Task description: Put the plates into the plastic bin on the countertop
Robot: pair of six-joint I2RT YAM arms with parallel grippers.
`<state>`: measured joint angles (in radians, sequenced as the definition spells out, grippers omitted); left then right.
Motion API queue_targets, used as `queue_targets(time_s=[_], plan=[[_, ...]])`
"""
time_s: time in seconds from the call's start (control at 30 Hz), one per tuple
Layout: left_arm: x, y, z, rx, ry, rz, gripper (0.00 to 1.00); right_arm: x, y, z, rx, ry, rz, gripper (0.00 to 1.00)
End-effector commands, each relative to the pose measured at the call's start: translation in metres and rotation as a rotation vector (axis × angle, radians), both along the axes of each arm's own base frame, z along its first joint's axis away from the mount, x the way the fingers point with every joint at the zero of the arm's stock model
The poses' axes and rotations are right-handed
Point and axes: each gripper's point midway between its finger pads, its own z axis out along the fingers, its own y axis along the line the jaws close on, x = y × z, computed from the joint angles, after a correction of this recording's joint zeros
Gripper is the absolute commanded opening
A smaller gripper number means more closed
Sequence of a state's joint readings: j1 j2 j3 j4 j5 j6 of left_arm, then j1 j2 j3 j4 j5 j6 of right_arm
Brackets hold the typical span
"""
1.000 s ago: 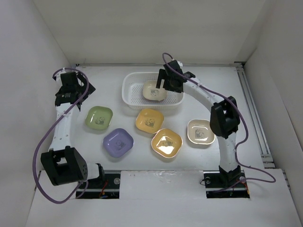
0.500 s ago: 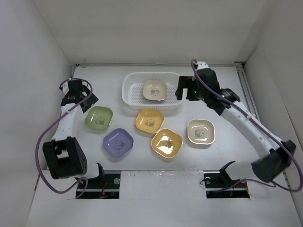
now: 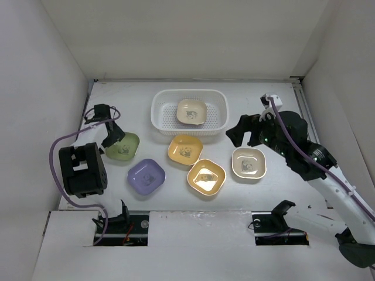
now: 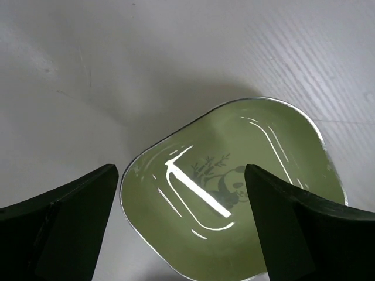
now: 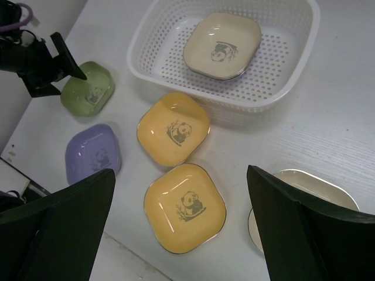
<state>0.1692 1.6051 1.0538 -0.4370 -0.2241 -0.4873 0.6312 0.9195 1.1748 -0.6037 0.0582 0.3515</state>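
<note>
From above, the right gripper point(image 3: 241, 130) is hanging just right of the bin point(image 3: 159, 120), having pulled out of it during the last second. The cream plate point(image 3: 191, 111) it was hovering over is lying inside the bin, let go. The left gripper point(image 3: 114, 136) has come down and is dipping over the green plate point(image 3: 124, 147), left of the bin and nearer the arms. The purple plate point(image 3: 146, 175), two orange plates point(image 3: 184, 148) and a second cream plate point(image 3: 248, 163) are waiting in front of the bin.

At the left wrist, the fingers point(image 4: 64, 216) are standing wide on either side of the green plate's rim, holding nothing.

At the right wrist, the jaws are gaping fully, empty. The binned plate seems to be resting on others.

One drop-off looks finished, five plates are remaining outside, and the green one is probably next.
</note>
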Motion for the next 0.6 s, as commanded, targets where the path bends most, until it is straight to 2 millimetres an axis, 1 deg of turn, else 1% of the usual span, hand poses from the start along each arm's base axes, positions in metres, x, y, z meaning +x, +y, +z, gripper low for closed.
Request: queue_targets(time_s=[0.0,0.03,0.07,0.1,0.17,0.2,0.23,0.27,0.3,0.37,0.4,0.43,0.47,0.53,0.57], plan=[[-0.008,0.008,-0.018,0.034,0.079,0.038,0.85,-0.008,0.002,0.009,0.012,-0.040,0.039,1.00],[-0.012,0.007,-0.023,0.028,0.101,0.045,0.82,-0.008,0.001,0.007,-0.002,-0.038,0.042,1.00],[-0.015,0.007,-0.026,0.025,0.120,0.045,0.79,-0.010,0.000,0.014,0.010,-0.054,0.042,1.00],[-0.015,0.008,-0.029,0.027,0.127,0.061,0.75,-0.010,0.000,0.014,0.010,-0.054,0.042,1.00],[-0.019,0.008,-0.033,0.028,0.145,0.086,0.61,-0.012,-0.002,0.021,0.012,-0.075,0.045,1.00],[-0.020,0.008,-0.037,0.027,0.157,0.086,0.57,-0.012,-0.002,0.026,0.019,-0.085,0.045,1.00],[-0.024,0.014,-0.043,0.019,0.170,0.118,0.51,-0.012,-0.002,0.026,0.019,-0.085,0.045,1.00],[-0.028,0.017,-0.046,0.016,0.189,0.127,0.38,-0.012,-0.002,0.026,0.019,-0.085,0.045,1.00],[-0.027,0.015,-0.046,0.004,0.187,0.124,0.31,-0.012,-0.002,0.026,0.019,-0.085,0.045,1.00],[-0.022,0.020,-0.049,0.003,0.190,0.136,0.18,-0.012,-0.002,0.030,0.024,-0.092,0.045,1.00],[-0.022,0.020,-0.049,0.003,0.190,0.136,0.05,-0.012,-0.002,0.030,0.024,-0.092,0.045,1.00],[-0.018,0.020,-0.046,0.004,0.180,0.136,0.01,-0.012,-0.002,0.030,0.024,-0.092,0.045,1.00],[-0.013,0.021,-0.042,0.004,0.161,0.144,0.00,-0.013,-0.001,0.030,0.027,-0.091,0.055,1.00],[-0.005,0.024,-0.029,0.013,0.128,0.159,0.00,-0.013,-0.001,0.030,0.027,-0.091,0.055,1.00],[-0.001,0.025,-0.021,0.016,0.104,0.160,0.00,-0.014,-0.001,0.034,0.032,-0.098,0.055,1.00]])
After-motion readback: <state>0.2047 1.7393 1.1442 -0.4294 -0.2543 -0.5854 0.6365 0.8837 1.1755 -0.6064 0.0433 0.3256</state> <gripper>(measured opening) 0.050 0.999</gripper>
